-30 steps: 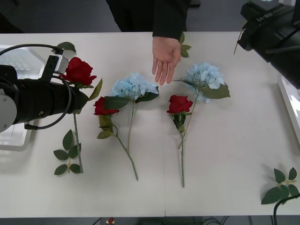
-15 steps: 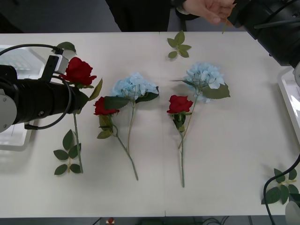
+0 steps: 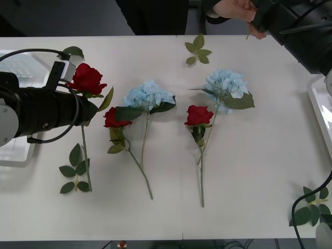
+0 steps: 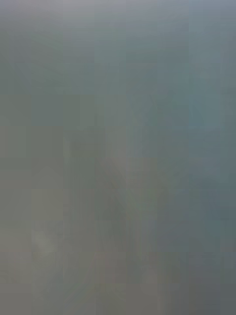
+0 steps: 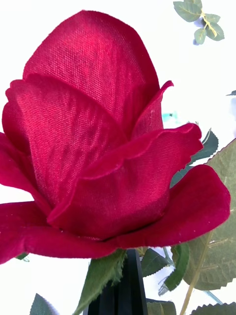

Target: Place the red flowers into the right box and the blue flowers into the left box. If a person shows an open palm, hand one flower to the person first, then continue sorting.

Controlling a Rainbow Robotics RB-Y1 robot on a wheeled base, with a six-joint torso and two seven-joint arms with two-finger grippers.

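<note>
My left gripper has its black fingers together under the bloom of a red rose, at the table's left. That rose's stem runs down toward the front edge. Two more red roses and two pale-blue hydrangeas lie mid-table. My right gripper is raised at the far right corner. A person's hand is closed there on a thin green stem right beside it. The left box and the right box sit at the table's side edges.
Loose green leaf sprigs lie at the far middle, at the front left and at the front right corner. The person in dark clothing stands behind the far edge. Bare tabletop lies between the flowers and the right box.
The person's open palm left the table's middle and went to the far right, closing on a stem at my right gripper. The right arm shifted toward it. The left arm has not moved.
</note>
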